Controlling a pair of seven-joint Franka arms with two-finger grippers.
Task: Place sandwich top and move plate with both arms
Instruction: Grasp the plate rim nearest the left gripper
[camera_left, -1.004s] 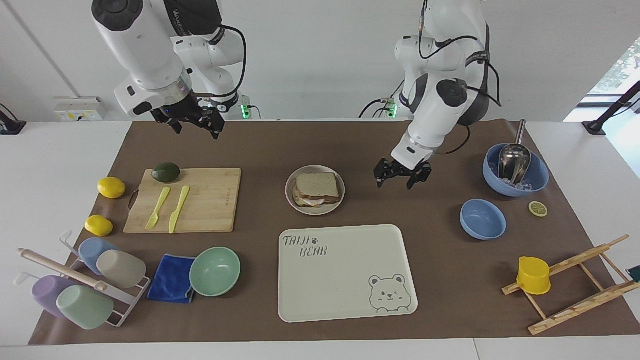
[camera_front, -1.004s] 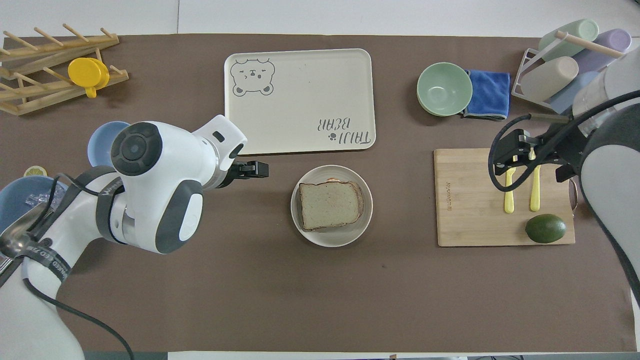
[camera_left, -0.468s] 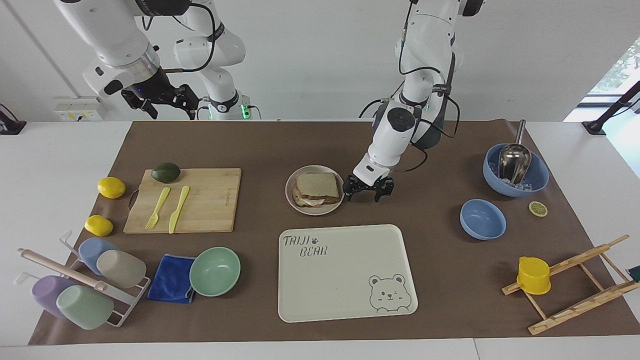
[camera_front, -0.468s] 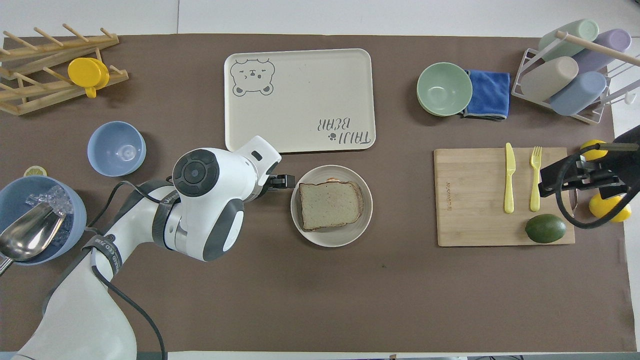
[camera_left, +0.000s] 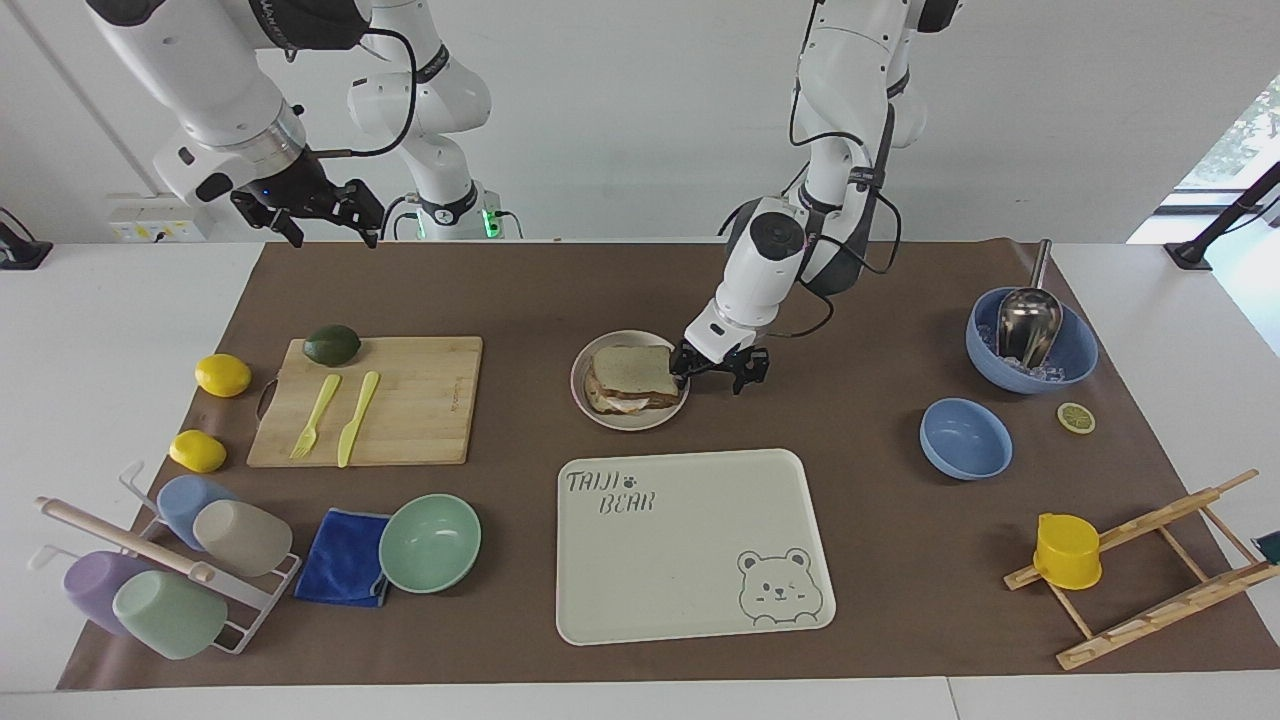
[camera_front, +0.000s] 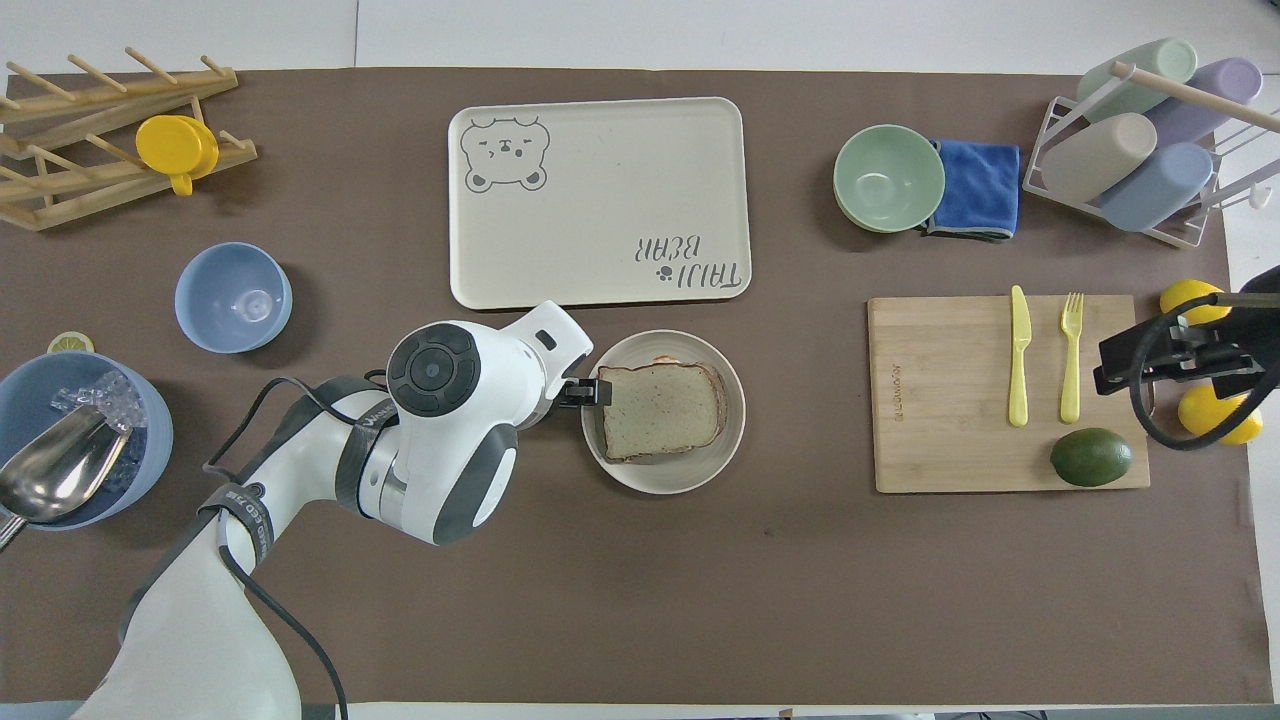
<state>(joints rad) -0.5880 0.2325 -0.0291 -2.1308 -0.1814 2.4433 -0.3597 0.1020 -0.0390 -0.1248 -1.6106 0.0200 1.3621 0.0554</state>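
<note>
The sandwich top (camera_left: 633, 368) (camera_front: 662, 408), a speckled brown-crusted slice, lies on the stacked sandwich on the small round plate (camera_left: 630, 420) (camera_front: 665, 478) at mid-table. My left gripper (camera_left: 712, 372) (camera_front: 588, 392) is low at the plate's rim on the side toward the left arm's end. It is open, one fingertip (camera_left: 683, 362) is at the rim by the bread's edge, and it holds nothing. My right gripper (camera_left: 330, 225) (camera_front: 1165, 355) hangs open and empty, high over the right arm's end of the table, by the cutting board's end.
A cream bear tray (camera_left: 690, 540) lies farther from the robots than the plate. A cutting board (camera_left: 420, 400) carries an avocado, fork and knife, with two lemons beside it. A green bowl (camera_left: 430, 542), blue cloth, cup rack, two blue bowls (camera_left: 965, 438) and a wooden rack also stand around.
My left gripper swung in from the left arm's end and came down to the plate's rim. The right arm drew back toward its own end of the table.
</note>
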